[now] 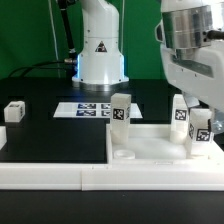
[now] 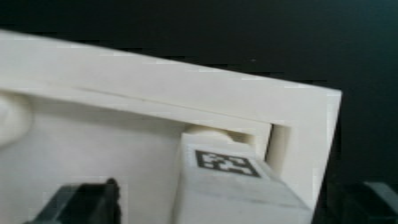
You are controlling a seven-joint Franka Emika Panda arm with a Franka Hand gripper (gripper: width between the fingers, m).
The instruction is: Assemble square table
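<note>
A matte black bench lies under a dark background, with a green curtain at the exterior view's upper left.

The end effector is released. In the wrist view its two dark fingers stand on either side of a leg with a gap on each side, touching nothing. Only the fingertips show; the rest is cut off by the frame edge. The leg is a small white plastic block, square in section, with a black-and-white tag on its face. It stands upright in a corner of the slab, close against the raised rim. Whether its foot is seated in the corner socket cannot be told, as the view is soft there.

In the exterior view the end effector hangs over the same leg at the slab's right end. The slab is smooth white plastic, flat, with a low rim like a shallow tray. A round socket shows near its front left. A rear leg stands just beside the first, and a corner leg stands upright at the slab's far left corner.

A loose leg lies on the bench well apart, at the exterior view's left. A long white rail runs along the front. The marker board lies before the arm's white base.
</note>
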